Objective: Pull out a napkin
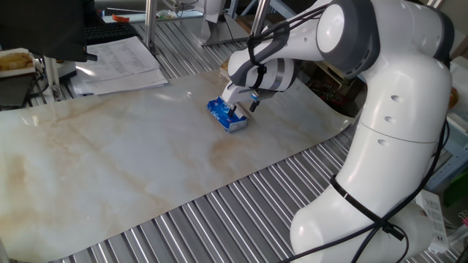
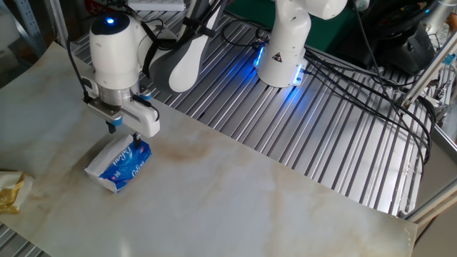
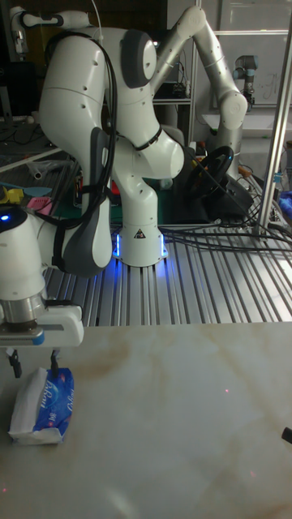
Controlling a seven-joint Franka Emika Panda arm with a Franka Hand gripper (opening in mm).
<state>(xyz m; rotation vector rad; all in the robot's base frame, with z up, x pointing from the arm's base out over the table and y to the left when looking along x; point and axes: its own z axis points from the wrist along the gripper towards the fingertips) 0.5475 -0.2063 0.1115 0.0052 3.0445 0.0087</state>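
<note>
The blue-and-white tissue pack (image 1: 227, 115) (image 2: 120, 165) (image 3: 45, 401) lies flat on the marbled mat. My gripper (image 1: 243, 108) (image 2: 123, 135) (image 3: 33, 362) hovers just above the pack's far end, pointing down. It is open, with nothing between its fingers. In the tall fixed view one fingertip (image 3: 54, 359) hangs over the pack's top edge and the other (image 3: 12, 362) stands to its left. No napkin shows apart from the pack; it is hidden inside.
Printed paper sheets (image 1: 121, 62) lie at the mat's far corner. A yellowish object (image 2: 11, 191) sits at the mat's edge near the pack. Ribbed metal table (image 2: 321, 135) surrounds the mat, with black cables (image 2: 385, 93) across it. The arm's base (image 2: 282, 50) stands behind.
</note>
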